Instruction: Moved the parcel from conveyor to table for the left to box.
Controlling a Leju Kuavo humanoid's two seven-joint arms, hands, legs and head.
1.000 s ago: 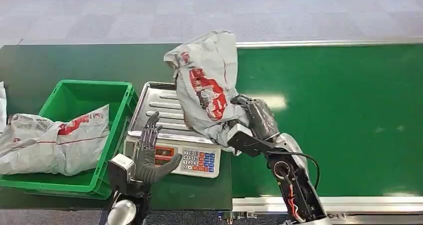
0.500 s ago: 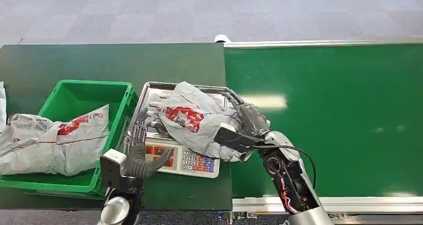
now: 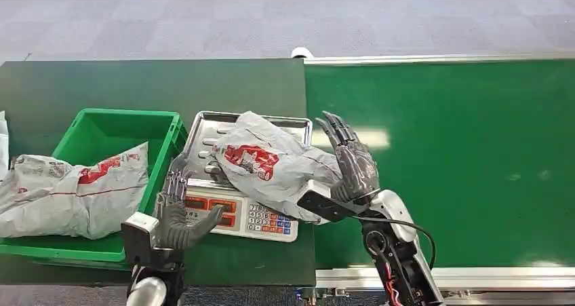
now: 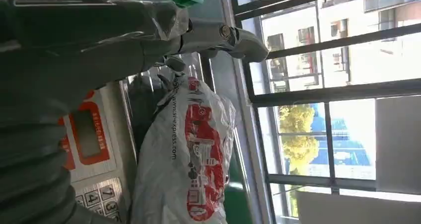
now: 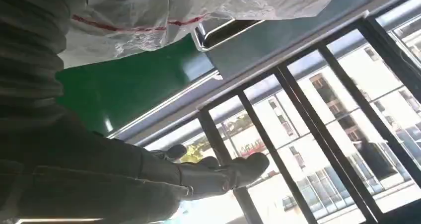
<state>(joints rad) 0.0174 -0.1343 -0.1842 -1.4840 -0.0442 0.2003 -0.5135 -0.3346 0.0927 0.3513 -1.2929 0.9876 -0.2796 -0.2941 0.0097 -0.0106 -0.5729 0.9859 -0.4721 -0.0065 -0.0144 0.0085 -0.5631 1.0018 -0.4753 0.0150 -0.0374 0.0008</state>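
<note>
1. Your parcel (image 3: 268, 165) is lying across the scale (image 3: 234, 211), covering the right part of its steel tray and overhanging its right edge
2. Your right hand (image 3: 351, 162) is standing just right of the scale, fingers spread, gripping nothing, beside the parcel
3. Your left hand (image 3: 177, 211) is hovering at the scale's front left corner, fingers apart, empty
4. The green bin (image 3: 102, 133) is sitting just left of the scale, holding another bag (image 3: 71, 190)
</note>
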